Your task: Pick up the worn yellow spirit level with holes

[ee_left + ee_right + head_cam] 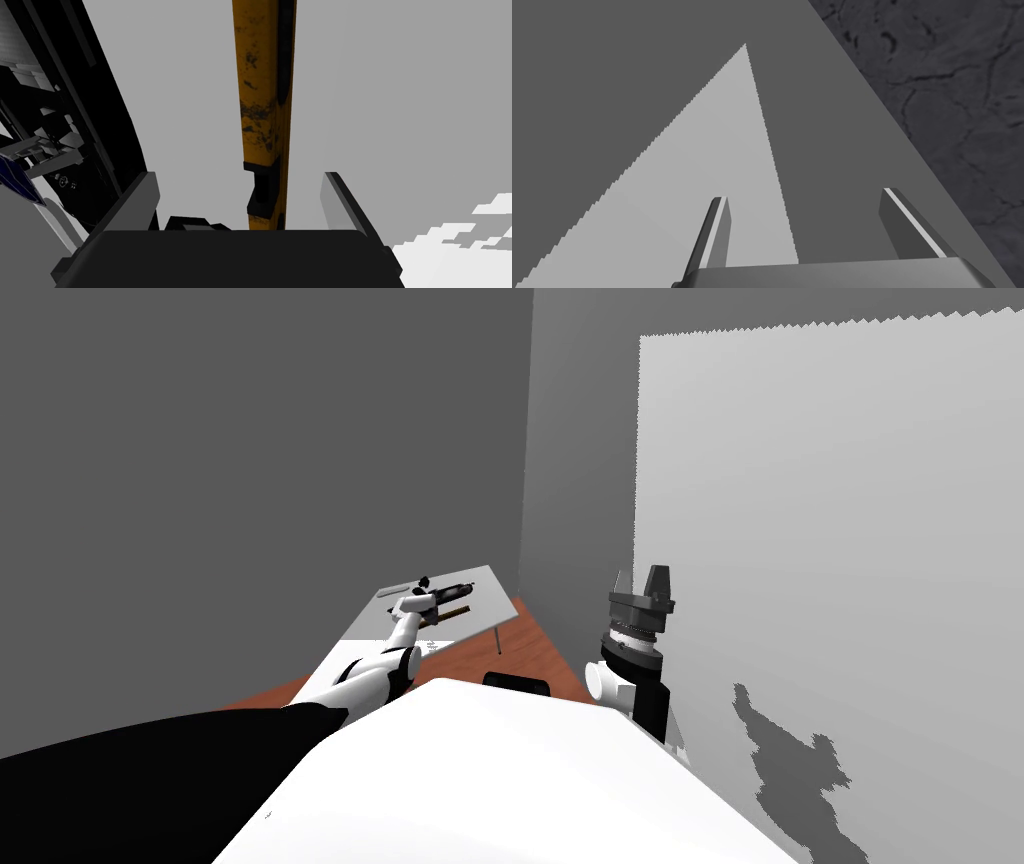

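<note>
Our left gripper [241,176], fingers apart, straddles the worn level [260,100] without touching it. The head view sets both over the table [490,588] at 11 o'clock. Our right gripper [641,584], at 1 o'clock, is likewise spread.

I can read no text, label, brand, number or sign from any of my cameras. The spirit level [257,90] shows worn yellow paint with dark scuffs - no lettering or scale I can make out. The black tool [100,100] beside it carries a few small pale marks - too small to read.
</note>
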`<state>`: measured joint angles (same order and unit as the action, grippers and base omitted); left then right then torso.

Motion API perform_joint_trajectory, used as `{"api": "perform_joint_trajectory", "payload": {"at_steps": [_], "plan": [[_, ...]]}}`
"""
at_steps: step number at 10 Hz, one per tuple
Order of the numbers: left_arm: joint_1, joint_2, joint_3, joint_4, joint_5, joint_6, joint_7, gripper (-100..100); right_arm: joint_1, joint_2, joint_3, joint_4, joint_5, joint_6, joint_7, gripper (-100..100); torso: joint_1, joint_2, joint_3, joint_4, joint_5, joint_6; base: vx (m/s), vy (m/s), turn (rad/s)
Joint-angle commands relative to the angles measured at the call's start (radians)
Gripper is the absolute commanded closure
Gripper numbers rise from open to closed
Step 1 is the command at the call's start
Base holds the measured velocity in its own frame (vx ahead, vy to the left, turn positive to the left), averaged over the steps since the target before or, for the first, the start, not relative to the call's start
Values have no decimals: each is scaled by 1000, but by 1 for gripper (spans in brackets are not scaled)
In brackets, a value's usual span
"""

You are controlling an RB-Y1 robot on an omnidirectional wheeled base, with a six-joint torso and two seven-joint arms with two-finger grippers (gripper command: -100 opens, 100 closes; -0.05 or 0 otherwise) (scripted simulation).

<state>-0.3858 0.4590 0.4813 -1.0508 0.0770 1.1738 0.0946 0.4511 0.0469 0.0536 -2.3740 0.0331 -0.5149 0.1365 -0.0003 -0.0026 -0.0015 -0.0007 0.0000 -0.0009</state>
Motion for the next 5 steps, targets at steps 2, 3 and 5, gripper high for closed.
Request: {"api": "perform_joint_trajectory", "payload": {"at_steps": [2,3,5], "plan": [[-24,13,12,44,15,48,-8,-100,0,0,0,0,0,0,0,0,0,0,0,0,0,0,38,-6,-37],[-42,23,21,77,27,82,-14,-100,0,0,0,0,0,0,0,0,0,0,0,0,0,0,37,-6,-40],[-58,34,29,107,37,118,-19,-100,0,0,0,0,0,0,0,0,0,0,0,0,0,0,34,-6,-29]]}}
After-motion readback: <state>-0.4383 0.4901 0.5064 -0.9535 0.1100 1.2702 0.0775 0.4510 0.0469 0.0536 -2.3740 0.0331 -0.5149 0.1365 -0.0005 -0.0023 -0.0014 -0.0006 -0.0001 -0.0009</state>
